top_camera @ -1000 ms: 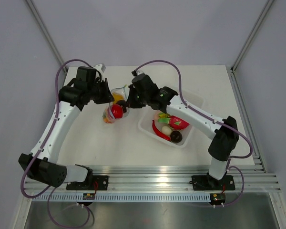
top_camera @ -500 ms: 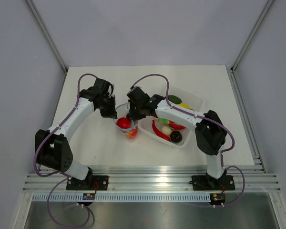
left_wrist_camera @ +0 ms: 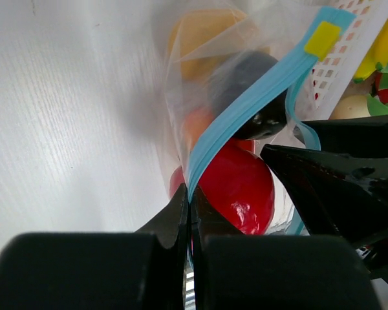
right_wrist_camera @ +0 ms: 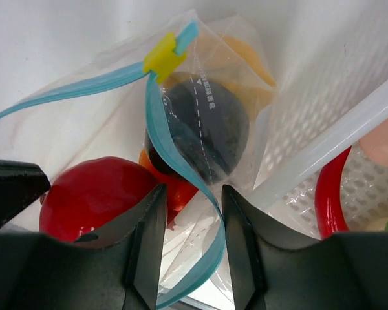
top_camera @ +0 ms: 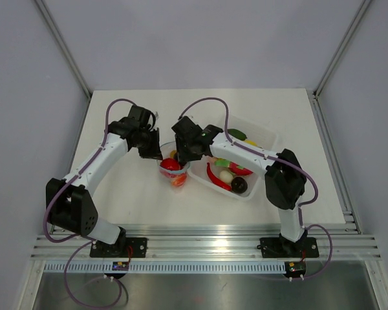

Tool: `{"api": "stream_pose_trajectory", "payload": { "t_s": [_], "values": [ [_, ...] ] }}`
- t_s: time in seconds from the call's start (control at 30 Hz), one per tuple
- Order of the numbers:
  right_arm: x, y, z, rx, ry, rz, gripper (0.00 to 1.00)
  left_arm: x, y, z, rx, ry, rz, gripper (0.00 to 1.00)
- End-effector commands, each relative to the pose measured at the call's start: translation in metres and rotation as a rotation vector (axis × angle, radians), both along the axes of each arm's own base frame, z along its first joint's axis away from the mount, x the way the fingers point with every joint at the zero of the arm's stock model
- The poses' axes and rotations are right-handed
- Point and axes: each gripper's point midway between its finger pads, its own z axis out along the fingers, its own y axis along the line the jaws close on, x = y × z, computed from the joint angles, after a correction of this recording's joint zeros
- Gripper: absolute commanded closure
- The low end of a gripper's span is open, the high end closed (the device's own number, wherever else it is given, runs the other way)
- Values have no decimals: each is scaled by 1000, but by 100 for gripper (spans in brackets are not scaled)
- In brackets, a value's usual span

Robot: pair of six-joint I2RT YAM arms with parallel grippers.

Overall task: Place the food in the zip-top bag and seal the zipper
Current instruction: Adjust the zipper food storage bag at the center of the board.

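- Setting: a white table (top_camera: 116, 187) inside a plain grey-walled enclosure. Both arms reach in to the middle of the table.
- Location of item: the zip-top bag (top_camera: 172, 173) sits near the table's centre, just beside the left end of a white tray (right_wrist_camera: 336, 139), between the two grippers.
- Done: several pieces are inside the bag, namely a red fruit (right_wrist_camera: 94, 190), a dark round piece (right_wrist_camera: 200, 135) and a yellow-orange piece (right_wrist_camera: 242, 58). An orange one appears to lie beneath them, though the plastic blurs it.
- Outstanding: food is left in the tray, including a red chilli (top_camera: 215, 177), a dark brown piece (top_camera: 238, 185) and a green piece (top_camera: 236, 134). I judge the loading about half done.
- Seal: not made. The two lips of the zipper (left_wrist_camera: 246, 106) part from the yellow slider (right_wrist_camera: 163, 55) at one end, and the mouth gapes.
- Left gripper (left_wrist_camera: 189, 210): jaws pressed together, pinching one blue lip partway along its length.
- Right gripper (right_wrist_camera: 191, 194): fingers apart. The other lip curves down through the gap and is not clamped.
- Condition of bag: thin, clear and creased, bulging around its contents. The blue strip is limp and twisted, not laid flat.
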Motion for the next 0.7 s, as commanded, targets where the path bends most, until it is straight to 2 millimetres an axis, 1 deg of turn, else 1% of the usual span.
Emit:
{"api": "stream_pose_trajectory", "payload": {
  "t_s": [0.0, 0.03, 0.07, 0.1, 0.13, 0.17, 0.23, 0.27, 0.3, 0.33, 0.4, 0.43, 0.5, 0.53, 0.67],
  "values": [
    [13, -3, 3, -51, -38, 1, 53, 15, -15, 24, -56, -76, -28, 100],
    [13, -5, -5, -79, -26, 2, 53, 16, -18, 25, -56, -81, -34, 100],
    [16, -4, -2, -83, -35, -1, 53, 15, -18, 25, -55, -79, -37, 100],
    [18, -5, -4, -103, -41, -3, 53, 16, -19, 27, -57, -83, -40, 100],
    [18, -9, -12, -136, -29, -6, 53, 15, -20, 28, -55, -84, -46, 100],
    [22, -8, -10, -141, -38, -9, 53, 16, -21, 28, -55, -83, -47, 100],
    [25, -10, -18, -175, -34, -10, 45, 15, -22, 28, -57, -84, -55, 100],
    [27, -9, -16, -175, -42, -9, 40, 16, -22, 28, -56, -82, -55, 100],
    [27, -8, -17, -177, -45, -7, 31, 15, -24, 28, -58, -83, -61, 100],
    [29, -7, -19, -178, -47, -9, 30, 15, -24, 27, -58, -78, -61, 100],
    [30, -4, -18, -161, -51, 1, 29, 14, -26, 26, -65, -73, -70, 100],
    [34, 3, -15, -131, -71, 4, 29, 13, -27, 26, -71, -71, -75, 100],
    [37, 7, -14, -111, -81, 4, 30, 12, -28, 24, -75, -63, -78, 100],
    [39, 7, -16, -110, -82, -1, 34, 12, -28, 24, -74, -64, -83, 100],
    [52, 5, -11, -90, -92, -52, 36, 9, -28, 23, -67, -62, -93, 100]
  ]
}}
